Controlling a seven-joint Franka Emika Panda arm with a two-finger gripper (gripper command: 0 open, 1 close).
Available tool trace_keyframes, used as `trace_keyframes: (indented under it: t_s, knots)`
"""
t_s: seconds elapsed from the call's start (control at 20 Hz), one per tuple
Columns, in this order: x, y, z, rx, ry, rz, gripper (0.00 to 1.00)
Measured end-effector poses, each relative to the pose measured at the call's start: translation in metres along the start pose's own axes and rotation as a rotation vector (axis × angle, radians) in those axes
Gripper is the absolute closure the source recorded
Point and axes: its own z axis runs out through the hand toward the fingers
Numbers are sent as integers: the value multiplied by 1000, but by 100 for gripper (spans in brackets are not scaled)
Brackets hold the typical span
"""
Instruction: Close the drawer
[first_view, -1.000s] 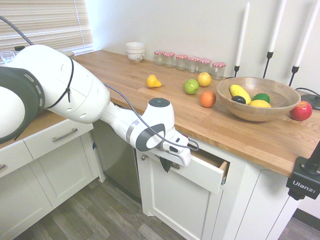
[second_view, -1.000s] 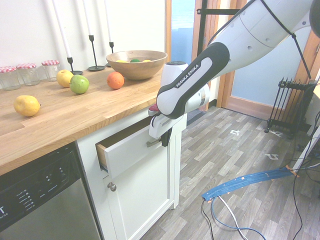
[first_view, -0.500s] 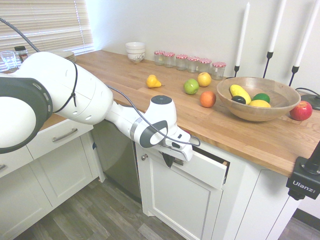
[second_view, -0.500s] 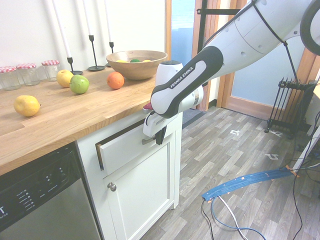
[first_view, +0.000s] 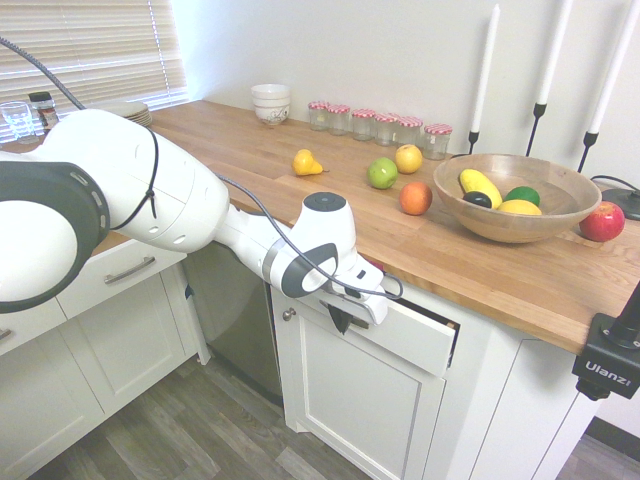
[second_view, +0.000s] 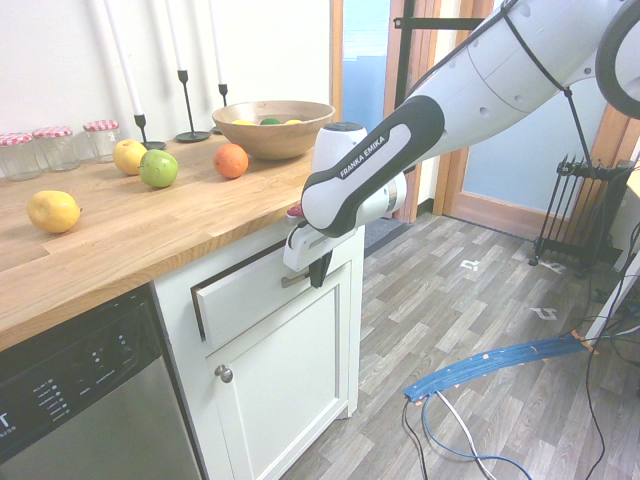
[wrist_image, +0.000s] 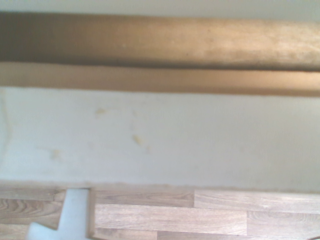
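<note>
The gripper (second_view: 318, 270) has its two fingers pinched together, right by the silver handle (second_view: 296, 279) of the white drawer (second_view: 255, 295). The drawer sits under the wooden counter top (first_view: 460, 270), over a white door (second_view: 280, 375), and pokes out just a bit. The robot arm (first_view: 160, 190) reaches across the front of the dishwasher (second_view: 95, 390), bending down at the end. Up top I see a green apple (first_view: 382, 173), an orange (first_view: 415, 198) and a big bowl (first_view: 515, 215) with fruit inside.
</note>
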Motion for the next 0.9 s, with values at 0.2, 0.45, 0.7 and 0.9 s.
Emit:
trace_keyframes:
  t_s: [0.2,0.45,0.7,0.9]
  knots:
    - [-2,-2,1,0,3,-2,100]
    - [-12,-11,-9,-19,-55,17,100]
    - [-22,21,-34,-92,-165,52,100]
    - [-43,46,-68,-130,-232,54,100]
